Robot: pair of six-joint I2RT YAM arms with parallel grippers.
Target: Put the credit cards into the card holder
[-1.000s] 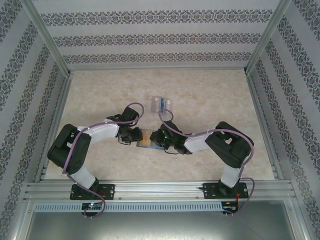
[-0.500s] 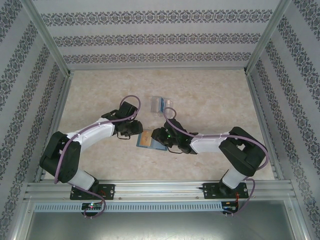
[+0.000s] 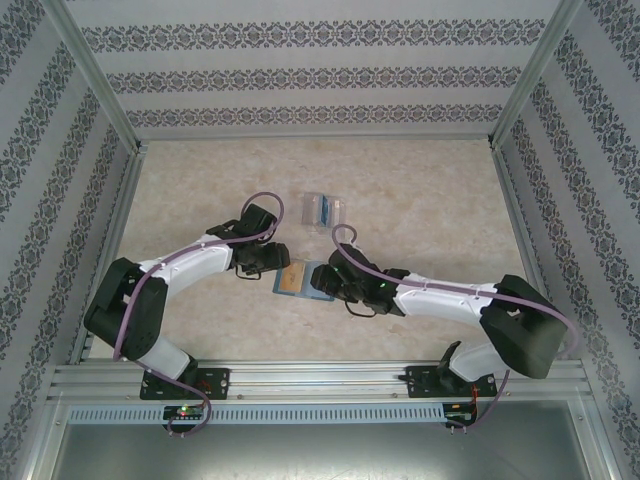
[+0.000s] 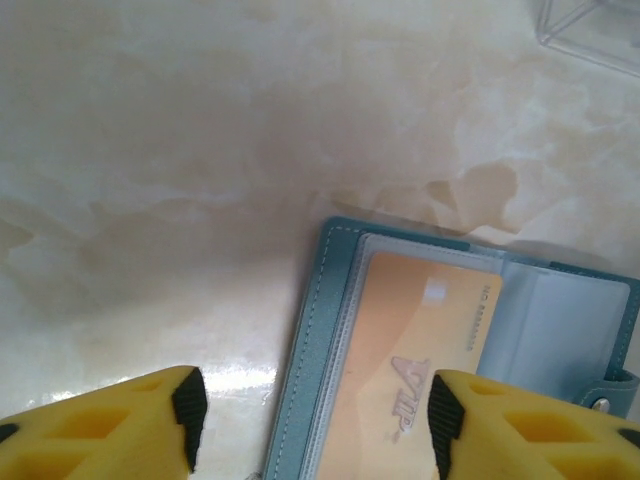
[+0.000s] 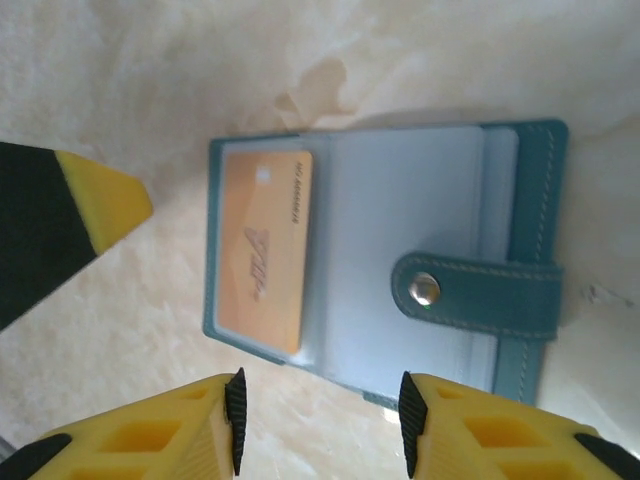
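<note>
Left wrist view: the card holder [image 4: 600, 28] is cut off at the top right corner; the wallet [image 4: 312, 340] and orange card [image 4: 400, 350] at the bottom edge. Card lettering is blurred.

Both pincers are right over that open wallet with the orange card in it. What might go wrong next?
The orange card sits tucked in a clear sleeve of the wallet, so a pincer may drag the whole wallet instead of freeing the card. The left pincer and right pincer, both open, hang close together over it and might bump. The clear card holder looks light and could get knocked.
</note>
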